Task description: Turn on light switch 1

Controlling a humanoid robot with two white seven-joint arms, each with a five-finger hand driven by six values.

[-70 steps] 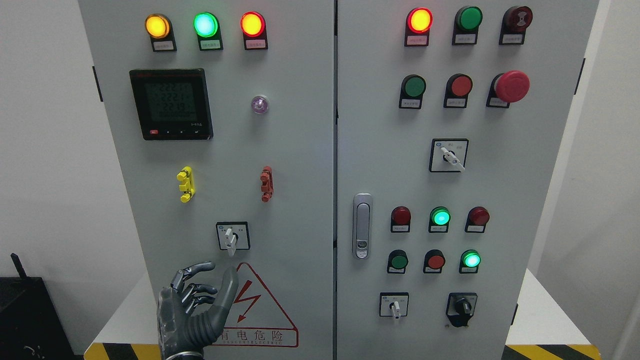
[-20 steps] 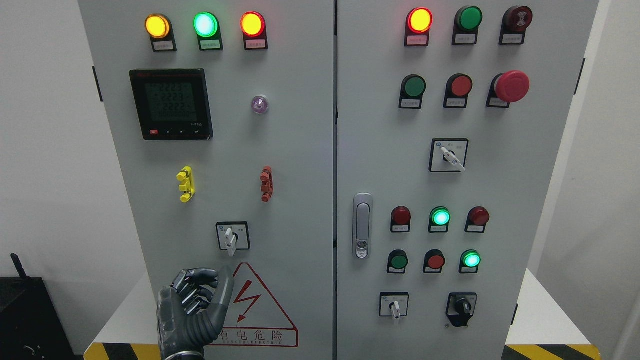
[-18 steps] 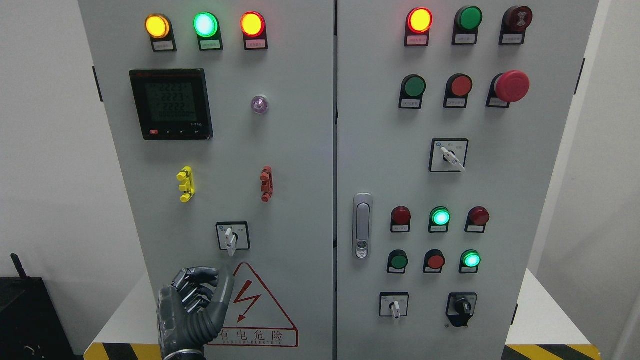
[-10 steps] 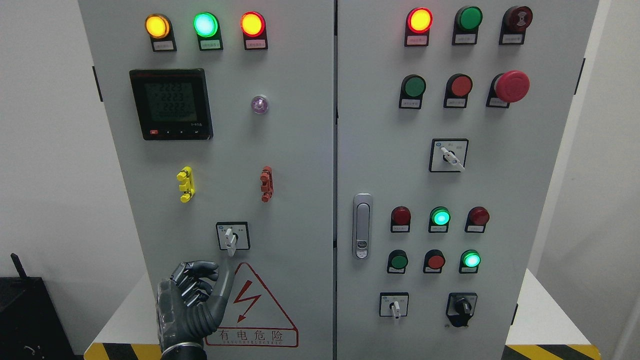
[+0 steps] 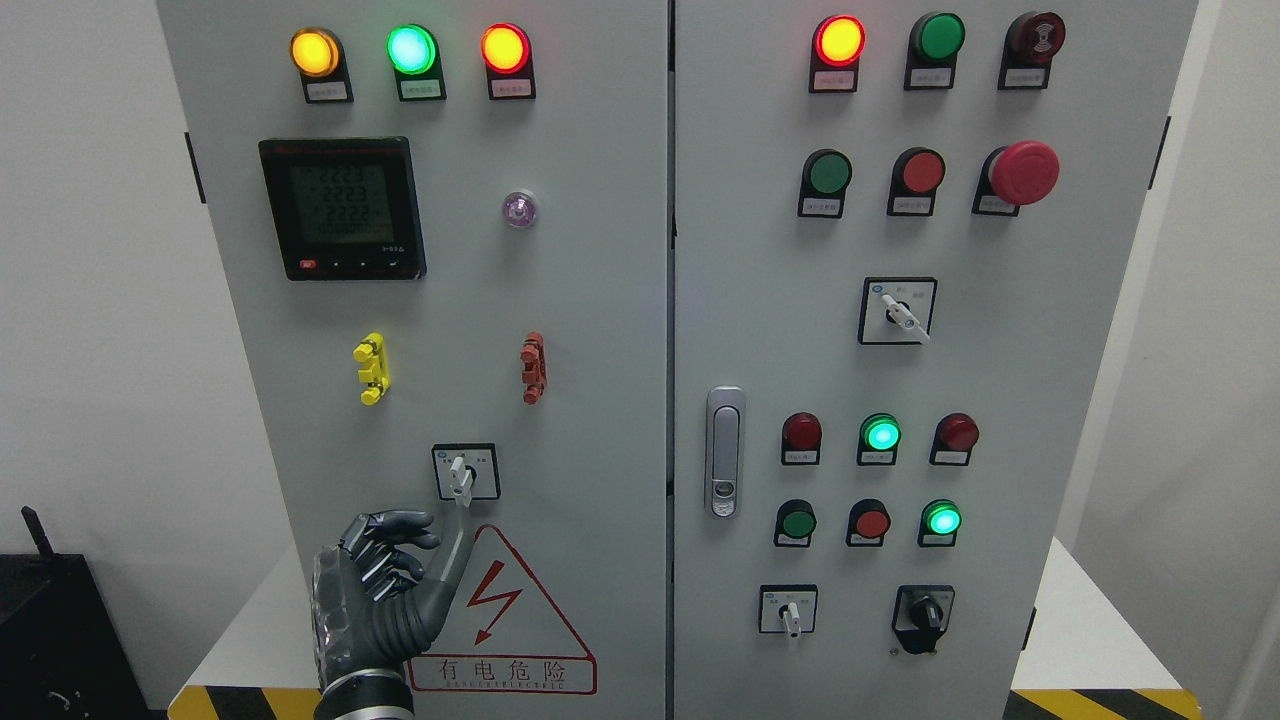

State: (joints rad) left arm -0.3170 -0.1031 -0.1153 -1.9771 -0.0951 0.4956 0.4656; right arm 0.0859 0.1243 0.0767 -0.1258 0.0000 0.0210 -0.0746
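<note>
Left hand [image 5: 385,590], dark grey and jointed, lower left of frame: since 3.5 s ago its fingers [image 5: 400,535] have curled in from a loose spread toward the palm, holding nothing, and the whole hand has crept upward over the last half second. The extended thumb tip now sits just under the white lever of the small black-framed rotary switch [image 5: 465,472] at lower centre of the left grey cabinet door [image 5: 590,300] — contact possible, cannot confirm from this angle. Lever still points straight down, so the switch looks unturned — approach nearly complete, actuation pending. Right hand out of view.
</note>
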